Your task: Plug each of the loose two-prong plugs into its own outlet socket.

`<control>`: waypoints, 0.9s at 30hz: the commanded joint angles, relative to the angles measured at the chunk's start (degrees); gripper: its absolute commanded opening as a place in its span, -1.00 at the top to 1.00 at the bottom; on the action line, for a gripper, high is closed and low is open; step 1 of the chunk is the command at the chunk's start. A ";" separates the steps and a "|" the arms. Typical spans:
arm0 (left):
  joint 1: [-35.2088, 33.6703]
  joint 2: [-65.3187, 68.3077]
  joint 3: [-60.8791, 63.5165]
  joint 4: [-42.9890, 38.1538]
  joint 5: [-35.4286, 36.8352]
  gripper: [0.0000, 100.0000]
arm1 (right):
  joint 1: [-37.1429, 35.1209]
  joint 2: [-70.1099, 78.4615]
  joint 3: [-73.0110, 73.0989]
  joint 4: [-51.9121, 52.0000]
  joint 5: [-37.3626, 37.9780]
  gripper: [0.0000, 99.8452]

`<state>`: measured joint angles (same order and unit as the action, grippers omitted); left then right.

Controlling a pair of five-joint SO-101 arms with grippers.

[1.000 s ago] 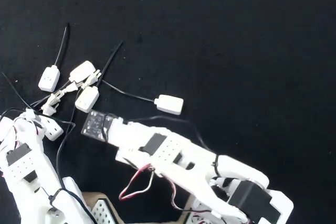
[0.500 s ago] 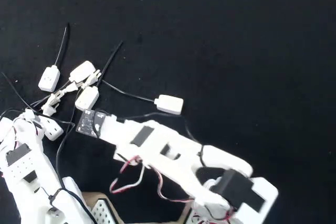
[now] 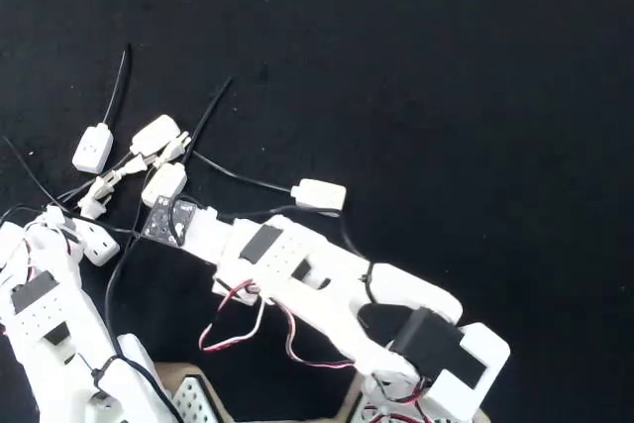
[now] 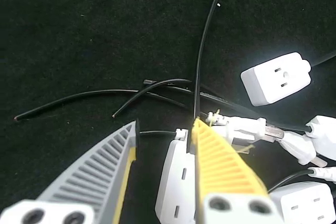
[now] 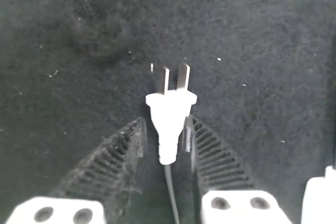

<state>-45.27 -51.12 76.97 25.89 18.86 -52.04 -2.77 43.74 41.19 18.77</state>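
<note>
**Plug between open fingers, socket just ahead: line up before you push**

On the black table [image 3: 475, 96], your right arm [image 3: 297, 264] lies stretched toward the tangle of white sockets and black leads at the left. The left arm [image 3: 40, 304] sits low beside them, its claw [image 4: 164, 124] part open at a socket [image 4: 176, 192]. The nearest socket [image 3: 164, 182] lies just beyond the right arm's tip. The right claw [image 5: 165, 120] is still part open around the two-prong plug [image 5: 169, 109], with the lead trailing back between the fingers and the prongs [image 5: 182, 77] pointing straight ahead. Judged from here, the step is grasping the plug, with insertion to follow. Square the prongs to the slots first and approach along the socket's axis. Let the left claw pin the socket body, since a loose socket will likely skid away under a push.
</note>
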 commanded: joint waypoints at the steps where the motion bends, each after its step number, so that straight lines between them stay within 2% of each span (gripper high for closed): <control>1: -0.40 -1.14 -1.27 -0.97 0.53 0.66 | 2.20 0.22 -2.33 -0.18 0.53 0.76; 8: -0.40 -1.14 -1.27 -0.97 0.53 0.66 | 5.98 0.48 -3.12 -1.85 0.53 0.76; 21: -0.40 -1.14 -1.27 -0.97 0.53 0.66 | 5.98 0.31 -2.95 -4.40 -0.09 0.76; 27: -0.40 -1.14 -1.63 -0.88 0.53 0.66 | 6.07 0.04 -2.77 -6.24 -2.81 0.77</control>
<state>-45.19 -51.12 76.97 25.89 18.86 -47.12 -1.98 43.74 36.35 16.75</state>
